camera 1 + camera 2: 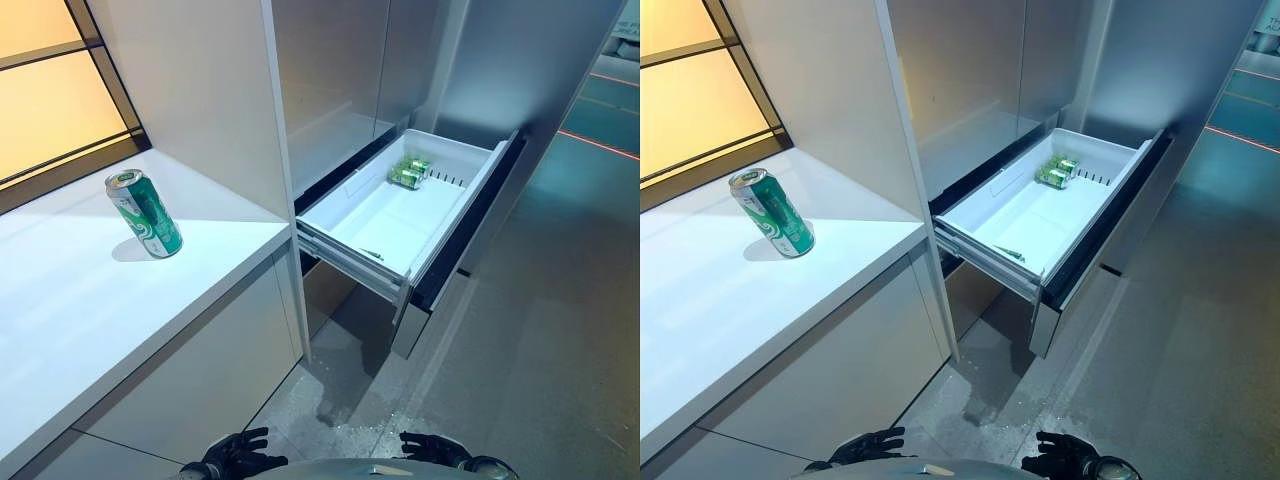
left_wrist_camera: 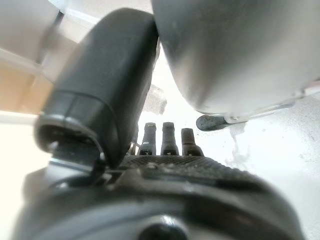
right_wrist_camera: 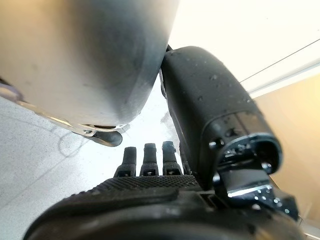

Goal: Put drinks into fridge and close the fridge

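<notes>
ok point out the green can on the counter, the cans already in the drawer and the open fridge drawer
green can (image 1: 146,213), left eye view, on its green side wall
cans in the drawer (image 1: 408,172), left eye view, on the two lying at the far end
fridge drawer (image 1: 347,249), left eye view, on its white near rim

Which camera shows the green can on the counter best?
The left eye view: the green can stands whole and largest there. The right eye view shows it too, slightly smaller. Neither wrist view shows it.
</notes>
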Motion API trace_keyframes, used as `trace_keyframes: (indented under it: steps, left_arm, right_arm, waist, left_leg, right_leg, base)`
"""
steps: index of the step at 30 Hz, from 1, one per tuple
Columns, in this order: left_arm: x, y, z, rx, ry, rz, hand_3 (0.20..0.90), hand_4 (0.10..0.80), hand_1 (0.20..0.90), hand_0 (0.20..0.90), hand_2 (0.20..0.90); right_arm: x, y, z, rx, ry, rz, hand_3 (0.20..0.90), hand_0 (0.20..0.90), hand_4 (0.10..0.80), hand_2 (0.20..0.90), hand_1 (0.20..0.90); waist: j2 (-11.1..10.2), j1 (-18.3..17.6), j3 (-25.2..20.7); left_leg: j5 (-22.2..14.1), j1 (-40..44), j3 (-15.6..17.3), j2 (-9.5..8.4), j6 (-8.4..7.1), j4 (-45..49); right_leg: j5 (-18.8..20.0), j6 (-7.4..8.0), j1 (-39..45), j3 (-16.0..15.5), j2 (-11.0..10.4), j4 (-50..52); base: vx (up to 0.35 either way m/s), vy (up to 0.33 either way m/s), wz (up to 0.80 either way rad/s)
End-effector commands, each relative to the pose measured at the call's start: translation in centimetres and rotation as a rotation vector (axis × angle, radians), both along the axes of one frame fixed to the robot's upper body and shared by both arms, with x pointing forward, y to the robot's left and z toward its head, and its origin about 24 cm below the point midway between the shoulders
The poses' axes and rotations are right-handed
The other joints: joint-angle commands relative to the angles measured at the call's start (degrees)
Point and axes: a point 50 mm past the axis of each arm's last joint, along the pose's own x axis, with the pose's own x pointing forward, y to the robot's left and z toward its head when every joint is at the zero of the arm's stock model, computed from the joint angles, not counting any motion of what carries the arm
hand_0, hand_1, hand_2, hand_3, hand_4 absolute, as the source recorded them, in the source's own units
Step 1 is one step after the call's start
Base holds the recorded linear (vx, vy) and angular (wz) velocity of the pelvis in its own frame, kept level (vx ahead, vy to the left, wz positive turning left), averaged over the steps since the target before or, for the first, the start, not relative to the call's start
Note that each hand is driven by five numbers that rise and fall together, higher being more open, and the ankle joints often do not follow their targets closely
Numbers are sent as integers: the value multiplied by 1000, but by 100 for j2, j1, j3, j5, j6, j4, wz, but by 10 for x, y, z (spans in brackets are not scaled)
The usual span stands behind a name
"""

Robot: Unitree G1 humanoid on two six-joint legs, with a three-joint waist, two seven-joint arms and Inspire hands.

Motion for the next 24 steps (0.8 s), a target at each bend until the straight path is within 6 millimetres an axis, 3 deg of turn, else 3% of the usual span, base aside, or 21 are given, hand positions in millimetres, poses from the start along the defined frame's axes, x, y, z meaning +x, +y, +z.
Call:
trace_keyframes:
  steps: [1,10,14,18,20,24]
  left_arm:
    - [12,-10,0,-27,-35,-16,900,800,900,900,900]
    - [19,-10,3,-45,-100,33,900,800,900,900,900]
    - [43,-15,17,-134,-284,-20,900,800,900,900,900]
    - [89,-39,49,-505,-442,-127,900,800,900,900,900]
    - [97,-46,58,-584,-458,-177,900,800,900,900,900]
    - [124,-66,100,-889,-520,-392,900,800,900,900,900]
  right_arm:
    - [1,3,-1,7,22,53,900,900,800,900,900]
    - [1,3,-1,6,21,52,900,900,800,900,900]
    - [5,0,1,0,18,62,900,900,800,900,900]
    - [16,-9,6,-15,3,74,900,900,800,900,900]
    - [18,-11,7,-18,1,77,900,900,800,900,900]
    - [24,-15,11,-27,-10,87,900,900,800,900,900]
  waist:
    - [-25,29,122]
    - [-32,34,135]
    - [-7,30,154]
    - [60,54,216]
    - [78,62,223]
    - [151,52,244]
  left_leg:
    - [-844,66,293,-206,177,267]
    - [-842,63,281,-208,182,270]
    - [-836,66,289,-198,161,254]
    - [-805,13,290,-177,154,237]
    - [-797,4,287,-175,156,231]
    - [-757,-12,278,-164,172,192]
  right_leg:
    - [-112,315,-221,-259,-141,272]
    - [-116,314,-221,-249,-137,276]
    - [-120,325,-234,-237,-134,287]
    - [-95,340,-294,-241,-131,296]
    - [-89,342,-305,-246,-131,298]
    - [-64,364,-362,-229,-130,337]
  base:
    - [0,0,0]
    - [0,0,0]
    - [0,0,0]
    - [-49,18,-1]
    - [0,0,0]
    - [-17,12,-1]
